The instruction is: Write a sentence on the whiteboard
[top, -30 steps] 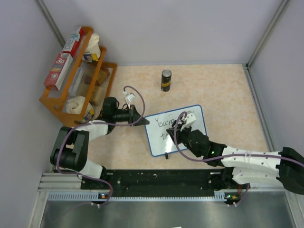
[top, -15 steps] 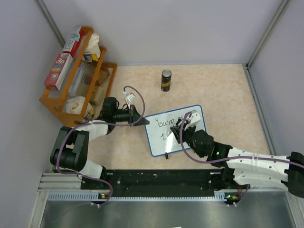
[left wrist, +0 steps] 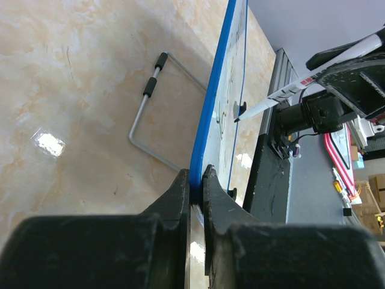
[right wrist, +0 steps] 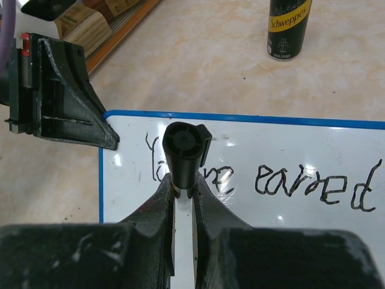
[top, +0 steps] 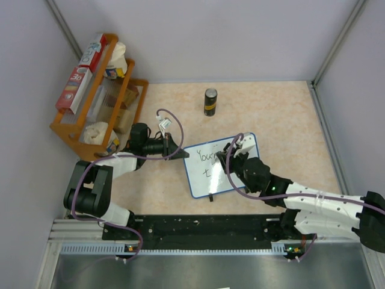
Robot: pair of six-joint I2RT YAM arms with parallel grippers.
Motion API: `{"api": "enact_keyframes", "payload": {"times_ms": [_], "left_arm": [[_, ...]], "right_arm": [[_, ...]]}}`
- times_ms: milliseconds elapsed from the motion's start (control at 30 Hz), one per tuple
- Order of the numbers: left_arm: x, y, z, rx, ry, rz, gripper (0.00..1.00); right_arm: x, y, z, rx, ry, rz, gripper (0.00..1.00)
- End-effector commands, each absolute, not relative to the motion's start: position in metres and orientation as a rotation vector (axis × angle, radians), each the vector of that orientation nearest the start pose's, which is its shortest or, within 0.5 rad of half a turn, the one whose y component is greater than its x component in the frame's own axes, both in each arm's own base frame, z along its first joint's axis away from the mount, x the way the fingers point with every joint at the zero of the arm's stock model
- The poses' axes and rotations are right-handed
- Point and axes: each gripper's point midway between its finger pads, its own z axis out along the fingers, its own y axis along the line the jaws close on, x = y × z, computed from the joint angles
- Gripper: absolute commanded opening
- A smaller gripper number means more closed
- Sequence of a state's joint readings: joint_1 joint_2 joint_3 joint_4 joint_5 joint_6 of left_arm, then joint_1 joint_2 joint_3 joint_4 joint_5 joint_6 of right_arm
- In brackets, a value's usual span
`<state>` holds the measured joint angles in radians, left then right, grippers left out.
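Observation:
The whiteboard (top: 201, 180) with its blue rim stands mid-table, also edge-on in the left wrist view (left wrist: 212, 108). My left gripper (top: 176, 150) is shut on its left rim (left wrist: 197, 179). My right gripper (top: 231, 158) is shut on a marker with a black end (right wrist: 184, 144) and holds it over the board's middle. The marker tip (left wrist: 236, 120) is at or just above the board face. The sentence (right wrist: 313, 185) reads "You're earned" on the first line. In the top view only "You" (top: 207, 157) and a "t" below it show. The rest is hidden by the arm.
A black Schweppes can (top: 210, 101) stands behind the board, also in the right wrist view (right wrist: 289, 27). A wooden rack (top: 72, 129) with boxes and packets stands at the back left. A wire stand (left wrist: 150, 114) props the board up from behind. A black rail (top: 198, 226) runs along the near edge.
My right gripper has shifted slightly over the board with the marker and now hides more of the first line. The left gripper and the board have not moved.

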<state>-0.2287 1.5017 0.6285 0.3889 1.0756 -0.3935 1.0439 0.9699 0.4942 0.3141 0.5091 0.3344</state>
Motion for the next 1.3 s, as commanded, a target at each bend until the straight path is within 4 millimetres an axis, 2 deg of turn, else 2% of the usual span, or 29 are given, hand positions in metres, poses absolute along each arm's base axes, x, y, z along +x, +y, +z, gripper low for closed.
{"api": "enact_keyframes", "payload": {"times_ms": [0, 167, 500, 900, 1267], "left_arm": [[0.272, -0.224, 0.089, 0.546, 2.104, -1.338, 0.0], [0.273, -0.224, 0.09, 0.549, 2.1, -1.337, 0.0], [0.272, -0.224, 0.089, 0.546, 2.102, -1.338, 0.0], [0.272, -0.224, 0.089, 0.547, 2.103, -1.338, 0.0], [0.272, -0.224, 0.089, 0.548, 2.102, -1.337, 0.0]], "right_arm": [[0.245, 0.268, 0.223, -0.193, 1.678, 0.638, 0.0], [0.246, 0.268, 0.212, -0.194, 1.705, 0.626, 0.0], [0.236, 0.256, 0.187, -0.198, 1.771, 0.613, 0.0], [0.224, 0.257, 0.161, -0.22, 1.842, 0.655, 0.0], [0.223, 0.257, 0.153, -0.216, 1.858, 0.657, 0.0]]}}
